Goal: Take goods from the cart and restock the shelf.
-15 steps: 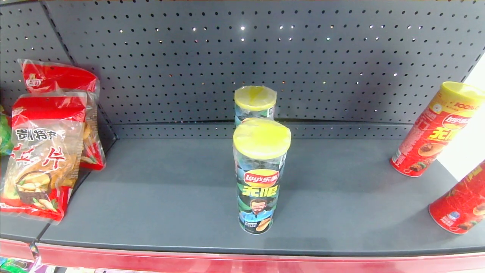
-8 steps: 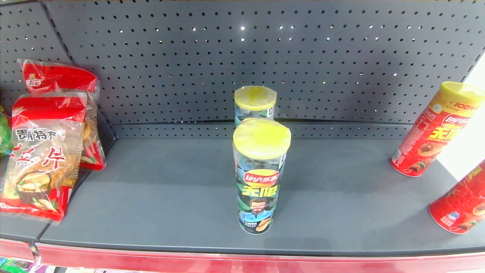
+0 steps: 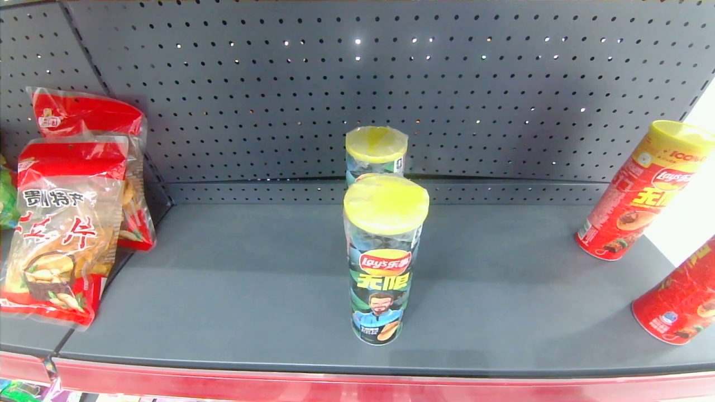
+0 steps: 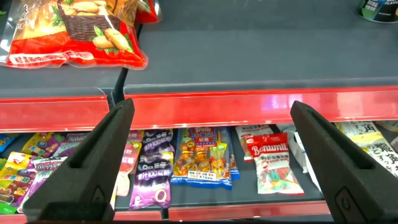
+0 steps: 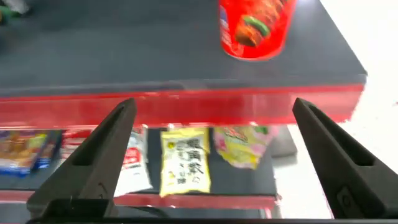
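Note:
Two green chip cans with yellow lids stand one behind the other mid-shelf: the front can (image 3: 382, 262) and the rear can (image 3: 375, 149). Two red chip cans (image 3: 642, 192) (image 3: 678, 298) stand at the shelf's right end; one red can (image 5: 255, 28) is in the right wrist view. Red snack bags (image 3: 61, 223) lean at the left, and one bag (image 4: 74, 34) appears in the left wrist view. My left gripper (image 4: 211, 152) hangs open and empty below the shelf's red front edge (image 4: 249, 106). My right gripper (image 5: 211, 155) is open and empty too, in front of the red edge (image 5: 186, 106).
A grey perforated back panel (image 3: 357, 89) closes the shelf behind the cans. Bare grey shelf board (image 3: 240, 279) lies on both sides of the green cans. A lower shelf holds several small snack packets (image 4: 205, 155) (image 5: 186, 162).

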Robot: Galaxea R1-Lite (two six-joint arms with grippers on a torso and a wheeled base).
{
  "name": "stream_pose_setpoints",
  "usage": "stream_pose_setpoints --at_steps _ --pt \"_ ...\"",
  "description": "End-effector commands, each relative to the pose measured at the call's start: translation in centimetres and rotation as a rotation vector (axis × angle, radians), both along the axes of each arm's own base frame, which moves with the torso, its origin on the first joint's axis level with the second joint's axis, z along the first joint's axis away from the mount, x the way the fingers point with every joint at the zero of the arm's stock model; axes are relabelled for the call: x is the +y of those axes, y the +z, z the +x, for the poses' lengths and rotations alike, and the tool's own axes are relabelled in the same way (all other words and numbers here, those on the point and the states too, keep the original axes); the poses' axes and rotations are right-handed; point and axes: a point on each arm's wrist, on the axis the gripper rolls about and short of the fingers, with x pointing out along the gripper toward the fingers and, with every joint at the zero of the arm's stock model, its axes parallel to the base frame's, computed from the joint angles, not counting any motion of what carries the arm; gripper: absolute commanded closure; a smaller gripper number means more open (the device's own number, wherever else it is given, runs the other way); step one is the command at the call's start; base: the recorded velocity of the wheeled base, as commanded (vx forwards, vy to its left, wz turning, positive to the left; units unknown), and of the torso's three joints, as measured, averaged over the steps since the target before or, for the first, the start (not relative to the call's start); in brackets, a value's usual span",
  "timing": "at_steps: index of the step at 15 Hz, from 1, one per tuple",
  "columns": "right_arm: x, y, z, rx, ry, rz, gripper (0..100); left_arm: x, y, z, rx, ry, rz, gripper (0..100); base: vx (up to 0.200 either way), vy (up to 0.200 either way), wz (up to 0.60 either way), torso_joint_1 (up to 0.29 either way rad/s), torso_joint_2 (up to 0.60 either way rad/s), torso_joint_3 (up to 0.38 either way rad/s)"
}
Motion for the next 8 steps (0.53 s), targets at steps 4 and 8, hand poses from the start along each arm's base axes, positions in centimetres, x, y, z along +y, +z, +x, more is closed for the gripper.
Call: stream_pose_setpoints --at_steps 4,8 --pt "0.16 -0.52 -0.64 -0.063 -0.01 -0.055 0 0.0 -0.01 0.01 0.001 0.0 0.0 0 0.0 0.0 0.0 0.0 0.0 0.0" --pt "0.19 -0.52 -0.65 -0.07 0.008 -0.011 0 0.0 -0.01 0.01 0.001 0.0 0.0 0 0.0 0.0 0.0 0.0 0.0 0.0"
